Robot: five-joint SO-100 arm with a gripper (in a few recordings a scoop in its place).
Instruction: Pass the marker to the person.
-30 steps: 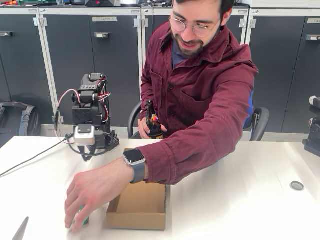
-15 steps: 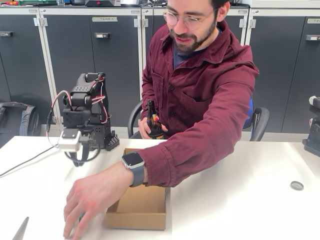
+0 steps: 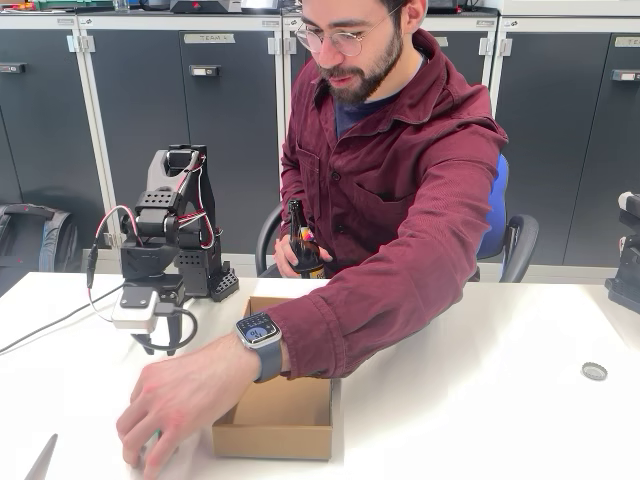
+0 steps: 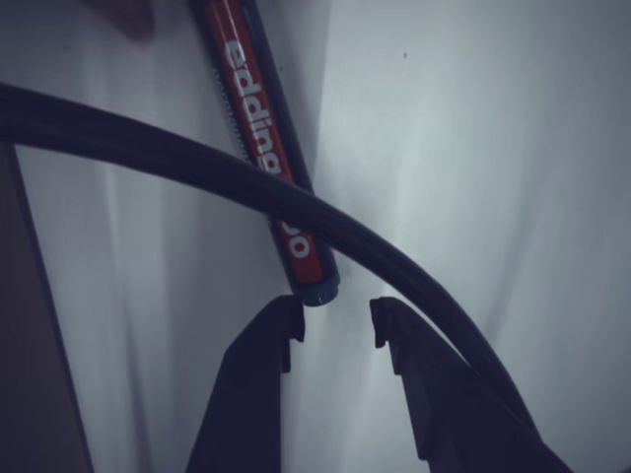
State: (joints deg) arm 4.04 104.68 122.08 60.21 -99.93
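Closing now risks a miss: your gripper hangs spread and empty just short of the marker lying on the table, cable crossing the barrel.

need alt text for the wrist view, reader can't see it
A red marker with white lettering lies on a pale table, its near end just ahead of the open gripper. A dark cable arcs across the frame in front of the marker, and a fingertip shows at the top edge.
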